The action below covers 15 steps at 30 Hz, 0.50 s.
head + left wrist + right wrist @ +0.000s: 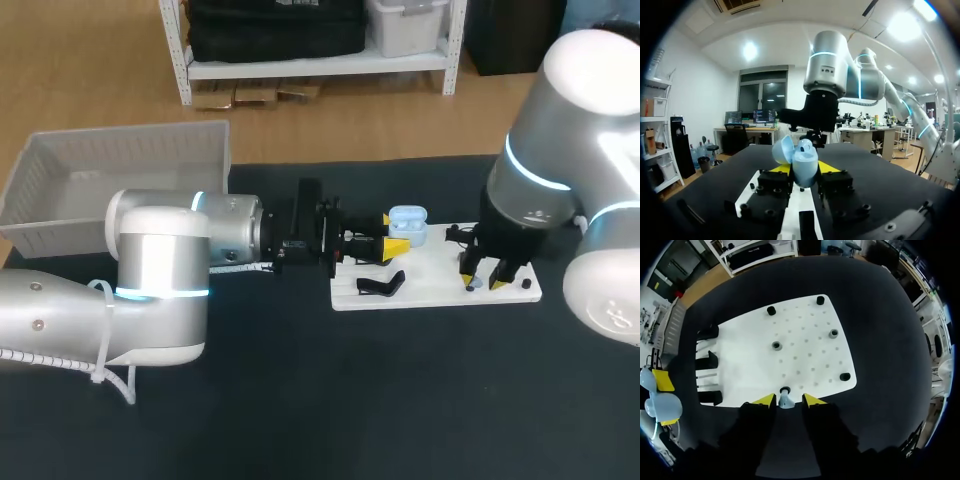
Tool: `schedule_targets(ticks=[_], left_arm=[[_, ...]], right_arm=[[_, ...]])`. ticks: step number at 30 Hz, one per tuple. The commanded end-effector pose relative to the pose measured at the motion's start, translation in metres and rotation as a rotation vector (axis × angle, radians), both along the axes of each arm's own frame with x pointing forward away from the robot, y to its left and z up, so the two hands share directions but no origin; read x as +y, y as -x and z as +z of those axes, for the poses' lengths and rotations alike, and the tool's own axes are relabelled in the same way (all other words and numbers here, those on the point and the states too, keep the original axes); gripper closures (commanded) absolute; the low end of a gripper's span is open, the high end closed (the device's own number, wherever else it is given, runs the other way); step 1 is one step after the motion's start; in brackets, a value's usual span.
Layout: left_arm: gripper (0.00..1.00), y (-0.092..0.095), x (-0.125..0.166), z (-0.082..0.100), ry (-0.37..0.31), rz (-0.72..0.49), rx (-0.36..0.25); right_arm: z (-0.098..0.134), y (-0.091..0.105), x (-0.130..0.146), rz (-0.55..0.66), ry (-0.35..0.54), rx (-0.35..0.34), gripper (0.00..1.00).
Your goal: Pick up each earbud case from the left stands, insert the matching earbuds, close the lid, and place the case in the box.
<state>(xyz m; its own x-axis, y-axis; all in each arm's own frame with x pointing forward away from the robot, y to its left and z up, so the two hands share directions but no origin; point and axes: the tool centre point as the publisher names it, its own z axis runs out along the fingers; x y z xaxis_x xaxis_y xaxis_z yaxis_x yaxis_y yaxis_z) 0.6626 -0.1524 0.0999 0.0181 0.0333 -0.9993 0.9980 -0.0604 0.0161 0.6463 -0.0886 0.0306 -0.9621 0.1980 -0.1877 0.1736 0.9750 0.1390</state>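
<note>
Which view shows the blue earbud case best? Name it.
Left wrist view: the earbud case is close, lid open, in the left tool. Head view shows it small from above; right wrist view, far off beside the white board.

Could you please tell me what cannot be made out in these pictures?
Case inside: the left wrist view shows only the top of an earbud seated in it; in the head view it is too small.
Earbud: in the head view, too small beneath the right hand.
Box, near corner: in the head view, hidden by the left arm.
</note>
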Motion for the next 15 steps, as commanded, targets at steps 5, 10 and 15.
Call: schedule_targets(ticks=[5,10,15], left_arm=[[1.0,-0.0003,-0.0003,0.0001,-0.002,0.0,0.0],[1.0,-0.0003,-0.0003,0.0001,-0.002,0.0,0.0],[1.0,-0.0003,-0.0003,0.0001,-0.002,0.0,0.0]], right_arm=[[-0.0023,-0.0002,0.0019,-0.007,-0.002,0.001,0.7],[-0.0035,-0.0006,0.0028,-0.008,-0.004,0.004,0.72],[-0.004,-0.0009,0.0035,-0.009,-0.005,0.007,0.75]])
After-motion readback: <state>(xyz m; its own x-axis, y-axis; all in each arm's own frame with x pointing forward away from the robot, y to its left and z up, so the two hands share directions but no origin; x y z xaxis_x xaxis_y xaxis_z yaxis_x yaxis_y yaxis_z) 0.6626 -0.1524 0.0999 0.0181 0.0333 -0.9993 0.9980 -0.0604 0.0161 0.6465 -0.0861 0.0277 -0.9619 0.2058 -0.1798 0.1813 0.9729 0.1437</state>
